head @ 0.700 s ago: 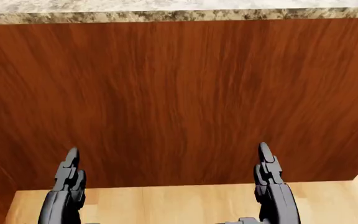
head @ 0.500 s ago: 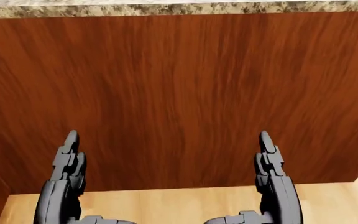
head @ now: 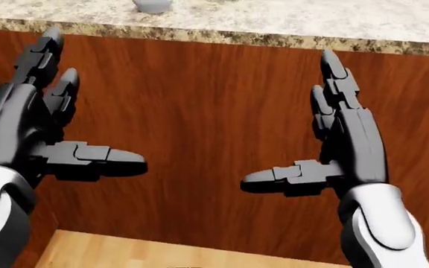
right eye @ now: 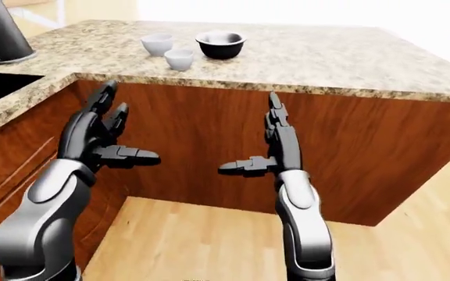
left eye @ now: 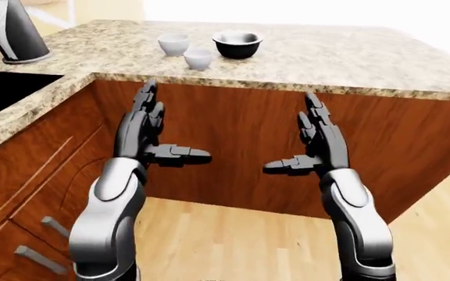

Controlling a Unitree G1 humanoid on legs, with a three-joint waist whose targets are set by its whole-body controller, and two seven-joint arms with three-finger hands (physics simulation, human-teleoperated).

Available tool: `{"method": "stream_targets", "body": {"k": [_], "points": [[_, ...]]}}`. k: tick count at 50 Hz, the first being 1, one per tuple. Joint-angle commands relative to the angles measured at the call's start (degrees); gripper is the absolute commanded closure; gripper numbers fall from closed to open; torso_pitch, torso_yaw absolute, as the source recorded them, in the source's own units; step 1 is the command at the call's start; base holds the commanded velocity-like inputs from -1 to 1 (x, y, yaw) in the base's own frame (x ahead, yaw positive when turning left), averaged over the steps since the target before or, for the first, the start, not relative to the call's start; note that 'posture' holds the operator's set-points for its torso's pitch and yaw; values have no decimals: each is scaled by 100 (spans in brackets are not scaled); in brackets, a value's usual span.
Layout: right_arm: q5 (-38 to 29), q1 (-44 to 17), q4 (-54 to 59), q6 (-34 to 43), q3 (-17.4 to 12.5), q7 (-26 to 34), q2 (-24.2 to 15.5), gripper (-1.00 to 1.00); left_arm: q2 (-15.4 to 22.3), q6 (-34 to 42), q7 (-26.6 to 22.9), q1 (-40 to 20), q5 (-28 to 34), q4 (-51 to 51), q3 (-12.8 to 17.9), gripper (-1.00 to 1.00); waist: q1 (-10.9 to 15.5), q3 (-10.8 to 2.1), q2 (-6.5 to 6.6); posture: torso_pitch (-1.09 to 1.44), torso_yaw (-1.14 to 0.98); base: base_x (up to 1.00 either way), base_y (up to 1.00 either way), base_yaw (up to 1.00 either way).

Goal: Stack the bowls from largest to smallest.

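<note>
Three bowls stand on the granite counter (left eye: 342,58) near its top left in the left-eye view: a large black bowl (left eye: 237,44), a mid-sized pale bowl (left eye: 172,44) and a small pale bowl (left eye: 198,58) nearest the counter's edge. Only the small bowl's bottom (head: 151,5) shows in the head view. My left hand (left eye: 158,132) and right hand (left eye: 303,140) are raised below the counter's edge, before the wooden cabinet face (left eye: 240,140). Both are open and empty, fingers up, thumbs pointing inward.
A dark sink (left eye: 2,91) is set in the counter at the left, with a grey faucet base (left eye: 12,32) above it. Drawers with metal handles (left eye: 53,225) are at lower left. Light wood floor (left eye: 249,240) lies below the cabinet.
Both hands have risen from the bottom of the head view to mid-height and now show their thumbs. The view has tilted up slightly, showing more counter.
</note>
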Motion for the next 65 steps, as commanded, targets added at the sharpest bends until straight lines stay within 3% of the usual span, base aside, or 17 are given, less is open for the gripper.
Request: {"method": "stream_targets", "body": {"k": [1,9,12,15,18,27,29,33,35,39,46,50,56,59,60,61,65], "points": [[59,-214,-194,-18,-51,-8,-58,-100,111,69,47,-272,-155,-155,15,-100,-3,-77,10,0,0,0,0,100],[191,-531,-728,431,-54,-43,-99,-100,294,649,222,-1004,-510,-114,114,-100,139,-38,54,0,0,1,2,69],[268,-595,-1192,706,-78,-174,-92,-100,332,973,460,-1322,-700,-262,217,-100,142,132,216,0,0,35,0,0],[263,-648,-1259,762,-46,-211,-125,-100,434,1032,524,-1346,-823,-280,218,-100,58,283,103,0,0,60,0,0],[281,-738,-1283,835,-76,-217,-167,-100,515,1134,584,-1408,-913,-334,229,-100,-55,203,-145,0,0,61,0,0],[149,-1003,-1370,1136,46,-252,-185,-100,794,1510,632,-1691,-1214,-563,449,-100,-222,124,-25,0,0,56,5,0],[113,-982,-1349,1082,68,-222,-164,-100,845,1535,653,-1696,-1270,-575,489,-100,-51,-48,-117,0,0,12,20,33],[52,-1042,-1408,1190,89,-215,-141,-100,937,1632,699,-1789,-1405,-581,565,-100,-88,-164,498,0,0,12,0,77],[48,-1063,-1321,1119,59,-196,-137,-100,971,1589,716,-1811,-1440,-524,559,-100,-96,66,438,0,0,12,0,77],[21,-1169,-1273,1222,10,-211,-191,-100,1018,1585,767,-1877,-1501,-463,520,-100,-125,-13,316,0,0,12,9,53],[187,-1354,-1417,1434,-98,-271,-198,-100,1153,1910,872,-2276,-1735,-462,640,-100,-167,-30,-263,0,0,14,26,0],[222,-1359,-1428,1428,-100,-278,-256,-100,1205,1956,929,-2314,-1833,-481,645,-100,-127,-46,-349,0,0,17,21,15],[331,-1426,-1411,1452,-157,-309,-298,-100,1263,1847,946,-2269,-1869,-417,598,-100,-266,40,52,0,0,17,0,79],[332,-1450,-1403,1546,-134,-257,-387,-100,1276,1844,952,-2333,-1871,-348,566,-100,-349,-248,562,0,0,27,0,13],[355,-1481,-1453,1580,-164,-251,-393,-100,1269,1878,962,-2360,-1888,-359,572,-100,-323,1,355,0,0,59,0,0],[368,-1504,-1460,1583,-171,-245,-400,-100,1268,1923,976,-2379,-1900,-375,572,-100,-342,150,436,0,0,58,0,0],[386,-1486,-1499,1543,-147,-254,-374,-100,1264,1965,995,-2325,-1937,-445,626,-100,-241,89,331,0,0,58,0,0]]}}
